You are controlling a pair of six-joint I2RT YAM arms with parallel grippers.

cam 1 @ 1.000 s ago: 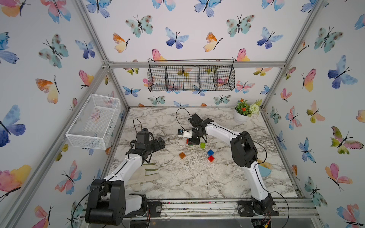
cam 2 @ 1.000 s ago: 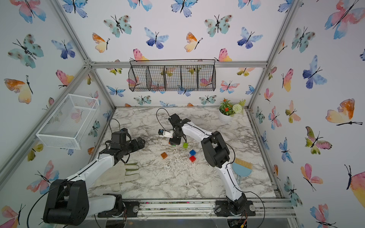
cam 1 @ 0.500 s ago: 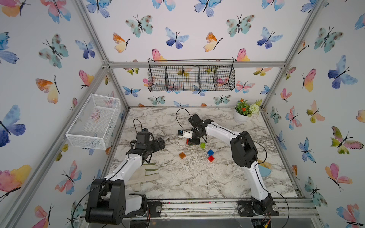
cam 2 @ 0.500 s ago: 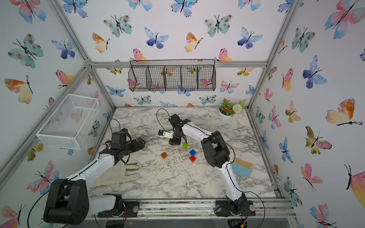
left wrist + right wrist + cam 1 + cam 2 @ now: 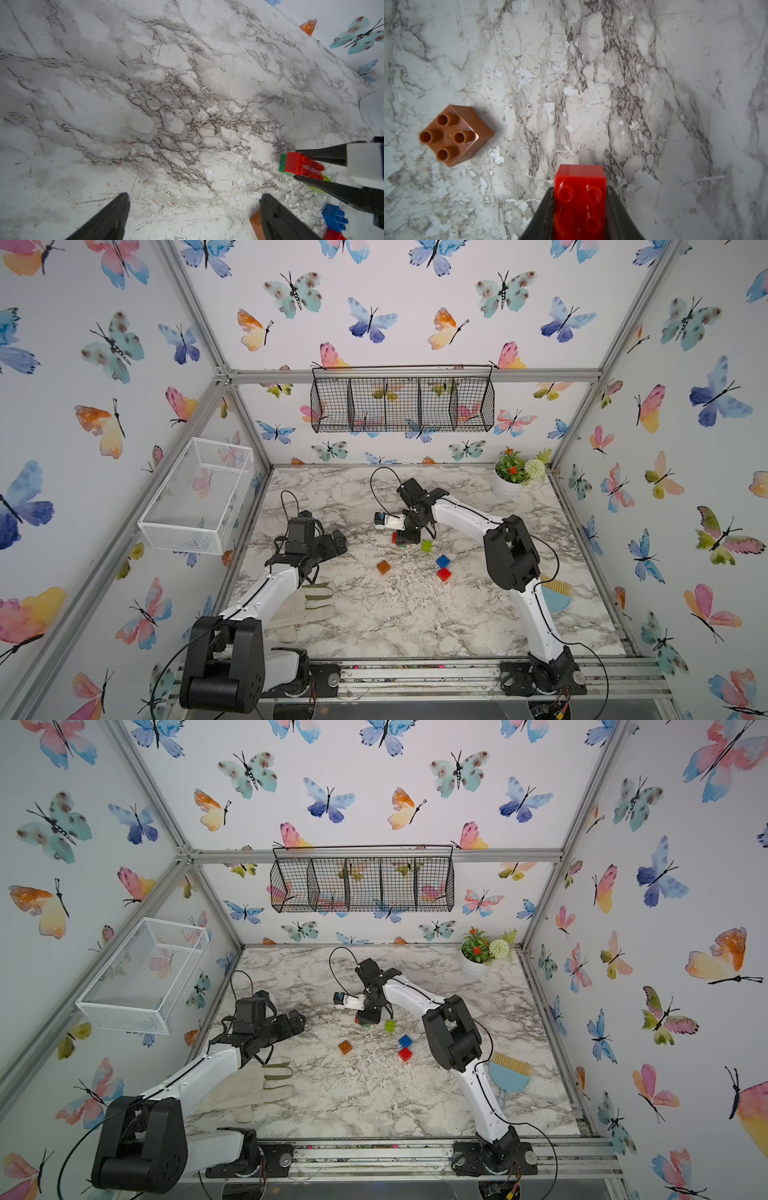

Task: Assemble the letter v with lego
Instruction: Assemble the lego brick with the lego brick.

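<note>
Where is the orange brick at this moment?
In both top views the orange brick lies alone on the marble table, near its middle; the lime green brick and the blue brick lie to its right, by the robot's own sides.

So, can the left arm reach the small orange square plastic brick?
Probably yes: the left gripper is open and empty, and the orange square brick lies close by, with only bare marble tabletop between.

No writing, brand, number or sign can be read in any view. The studs of the orange brick (image 5: 454, 135) and the long red brick (image 5: 580, 199) show up close, yet no lettering on them is legible. A small mark on the green brick (image 5: 282, 166) is too tiny to read.
</note>
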